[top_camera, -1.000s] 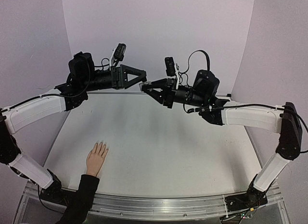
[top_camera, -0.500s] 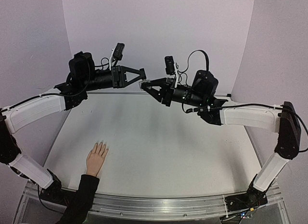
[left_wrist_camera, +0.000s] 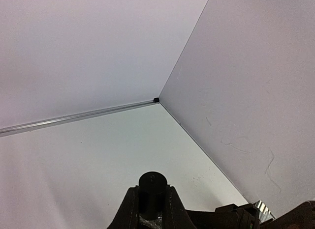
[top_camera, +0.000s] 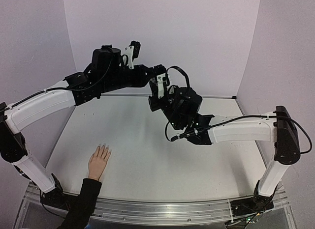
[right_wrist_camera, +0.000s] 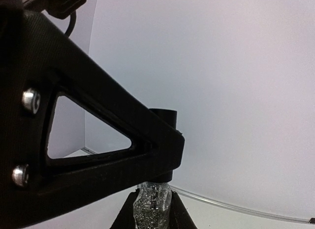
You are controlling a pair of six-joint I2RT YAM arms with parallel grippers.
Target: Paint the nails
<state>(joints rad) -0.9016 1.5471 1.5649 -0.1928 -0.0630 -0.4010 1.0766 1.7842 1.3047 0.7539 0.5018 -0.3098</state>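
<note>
While flat, hand [top_camera: 99,162] points toward far wall [top_camera: 162,37]

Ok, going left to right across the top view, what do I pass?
Left arm's white link → mannequin hand → right arm's white link → right arm's black elbow.

We see a pale tabletop [top_camera: 147,160] with a ribbed metal rail [top_camera: 162,209] along its edge at 6 o'clock. Lilac walls enclose it at 9 [top_camera: 29,42], 12 [top_camera: 197,37] and 3 o'clock [top_camera: 285,52]. A small black block [left_wrist_camera: 155,99] sits where two walls meet the tabletop.
</note>
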